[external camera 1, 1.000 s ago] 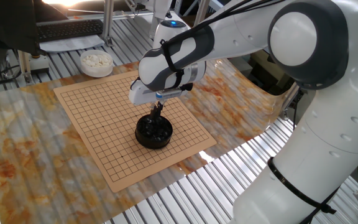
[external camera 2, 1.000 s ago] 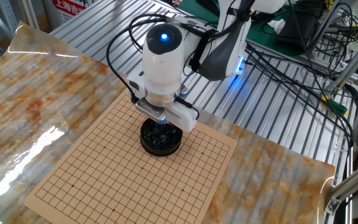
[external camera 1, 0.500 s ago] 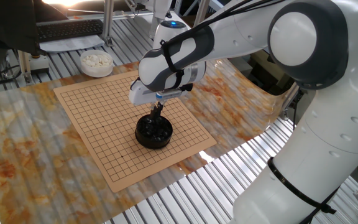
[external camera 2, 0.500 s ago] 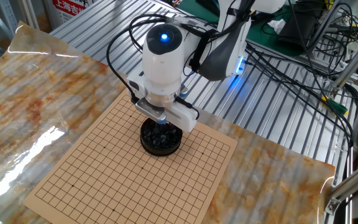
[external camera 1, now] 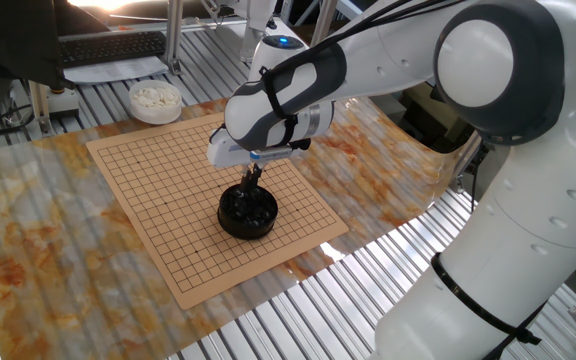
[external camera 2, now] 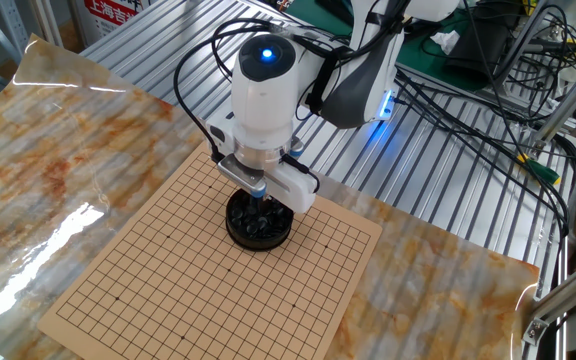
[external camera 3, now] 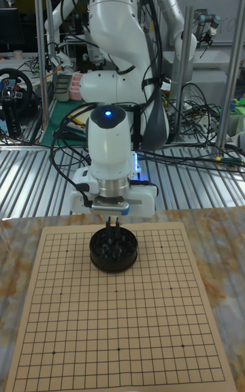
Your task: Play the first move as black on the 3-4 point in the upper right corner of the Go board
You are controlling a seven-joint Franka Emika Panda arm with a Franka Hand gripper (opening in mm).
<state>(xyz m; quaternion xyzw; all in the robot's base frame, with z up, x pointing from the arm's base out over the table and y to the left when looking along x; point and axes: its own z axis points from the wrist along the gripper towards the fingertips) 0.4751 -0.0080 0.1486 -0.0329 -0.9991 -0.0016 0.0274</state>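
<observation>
Tall fixed view: hand (external camera 3: 114,231), fingers dipped into black bowl (external camera 3: 113,252), grip state unclear; Go board (external camera 3: 129,337) bare, first stone unplayed.

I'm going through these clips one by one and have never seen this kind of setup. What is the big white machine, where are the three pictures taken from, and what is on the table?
The white machine is a single robot arm ending in a two-finger gripper. Two pictures come from fixed cameras at different sides of the table; the tall one faces the arm head-on.

On the marbled orange table cover lies a tan wooden Go board with a thin black grid. A squat round black bowl of black stones stands on the board. Off the board, at its far corner, sits a white bowl of white stones.

The gripper points straight down, with its fingertips at the black bowl's mouth. Whether it is pinching a stone cannot be seen: the fingers are dark against the dark stones. No stone lies on the grid.
</observation>
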